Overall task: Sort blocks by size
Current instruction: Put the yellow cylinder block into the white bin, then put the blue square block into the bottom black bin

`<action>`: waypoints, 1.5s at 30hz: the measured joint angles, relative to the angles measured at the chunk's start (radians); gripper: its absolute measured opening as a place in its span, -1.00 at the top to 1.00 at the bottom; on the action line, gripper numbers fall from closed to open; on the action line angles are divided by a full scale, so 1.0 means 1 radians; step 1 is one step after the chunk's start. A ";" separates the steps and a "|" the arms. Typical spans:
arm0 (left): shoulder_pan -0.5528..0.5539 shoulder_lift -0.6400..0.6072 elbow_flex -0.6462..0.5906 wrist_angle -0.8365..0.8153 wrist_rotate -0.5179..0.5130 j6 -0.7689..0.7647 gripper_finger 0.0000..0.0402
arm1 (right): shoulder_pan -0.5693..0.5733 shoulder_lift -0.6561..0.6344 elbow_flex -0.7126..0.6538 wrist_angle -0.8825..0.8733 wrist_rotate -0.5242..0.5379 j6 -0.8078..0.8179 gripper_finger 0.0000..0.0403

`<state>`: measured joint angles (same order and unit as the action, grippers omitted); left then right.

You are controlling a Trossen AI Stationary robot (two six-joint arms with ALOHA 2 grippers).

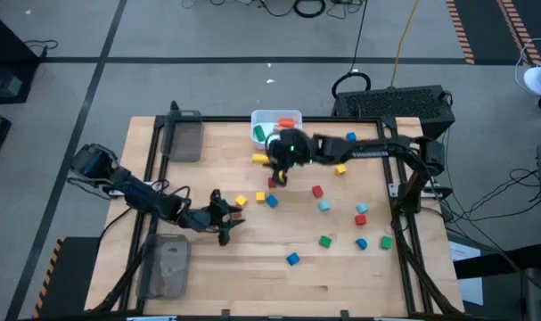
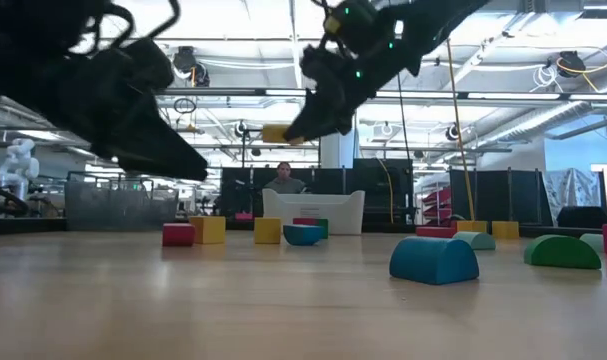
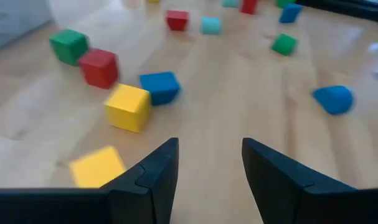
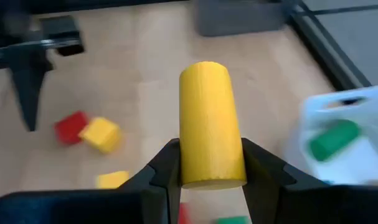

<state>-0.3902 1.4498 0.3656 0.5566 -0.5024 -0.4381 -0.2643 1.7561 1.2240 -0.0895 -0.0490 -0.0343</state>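
My right gripper (image 1: 272, 161) hangs above the table just in front of the white bin (image 1: 263, 117), shut on a yellow cylinder (image 4: 209, 127). It also shows in the low view (image 2: 305, 122). The bin holds a green cylinder (image 4: 332, 138) and an orange piece (image 1: 288, 123). My left gripper (image 3: 210, 163) is open and empty above the table's left middle (image 1: 224, 219). A yellow cube (image 3: 127, 107), a blue block (image 3: 159, 87) and a red cube (image 3: 99, 67) lie ahead of it. More coloured blocks lie scattered over the right half, such as a green one (image 1: 325, 240). My right gripper pinches the yellow cylinder by its round sides, near its end closest to the wrist (image 4: 208, 169), between the two fingers. The cylinder runs along the fingers and sticks out past their tips (image 2: 276, 133). The fingers slant down toward the table's left. The cylinder is lifted clear of the table.
Two clear grey trays sit at the table's left edge, one far (image 1: 185, 135) and one near (image 1: 168, 266). A black frame rail (image 1: 404, 234) borders the table. Bare wood (image 1: 252, 272) lies along the near middle. A person (image 2: 283, 178) shows far behind the table.
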 joint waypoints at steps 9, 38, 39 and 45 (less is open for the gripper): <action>0.206 0.000 0.000 0.000 0.157 0.136 0.12 | -0.232 0.072 -0.001 0.076 -0.014 -0.033 0.45; 0.324 0.000 0.000 -0.042 0.284 0.099 0.12 | -0.383 0.293 0.142 -0.065 -0.164 -0.041 0.30; 0.324 0.000 0.000 -0.042 0.279 0.114 0.12 | -0.383 0.293 0.142 -0.063 -0.164 -0.042 0.28; 0.324 0.000 0.000 -0.042 0.213 0.142 0.12 | -0.382 0.293 0.142 -0.065 -0.163 -0.066 0.11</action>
<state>-0.0658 1.4494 0.3656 0.5144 -0.2897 -0.2961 -0.6460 2.0495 1.3663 -0.1544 -0.2119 -0.1006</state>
